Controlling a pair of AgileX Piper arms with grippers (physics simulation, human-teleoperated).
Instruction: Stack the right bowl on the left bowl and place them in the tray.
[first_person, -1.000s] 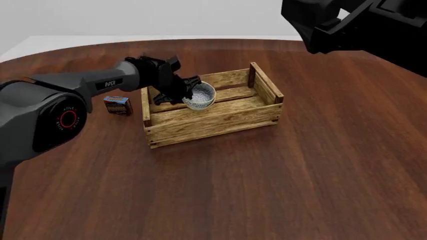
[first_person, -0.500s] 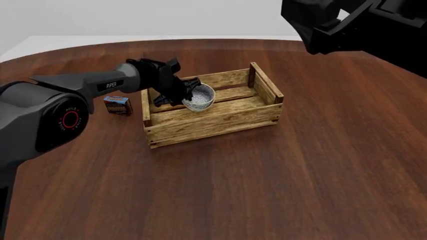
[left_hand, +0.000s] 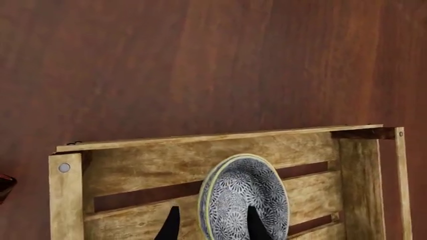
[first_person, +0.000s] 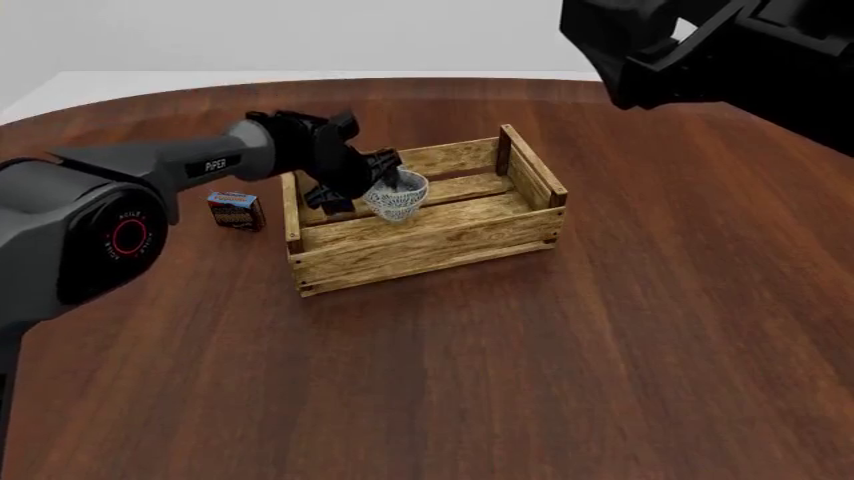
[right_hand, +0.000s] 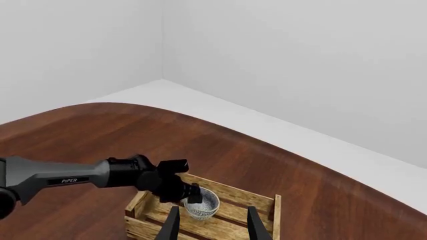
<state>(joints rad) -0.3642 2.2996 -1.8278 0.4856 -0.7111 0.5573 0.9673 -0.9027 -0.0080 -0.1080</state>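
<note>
Bowl (first_person: 398, 199) tilted over tray (first_person: 441, 240) | left gripper (first_person: 379, 186) open astride rim | right gripper (right_hand: 210, 224) apart (raised) | small box (first_person: 236, 210) beside tray

Whether one bowl (first_person: 396, 198) or two sits at the left gripper (first_person: 378, 183) cannot be told. The crate (left_hand: 200, 145) runs off the left wrist frame; the small box's (first_person: 235, 210) label is unreadable.

Bowl (first_person: 396, 198): white with fine blue-grey floral tracery, pale green rim. Tray (first_person: 441, 245): light-brown slatted wood, darker brown corner posts. Table (first_person: 534, 360): dark reddish-brown wood grain. Small box (first_person: 235, 210), left of tray: dark, red-and-blue label. Left arm (first_person: 160, 170): grey, black fittings.
</note>
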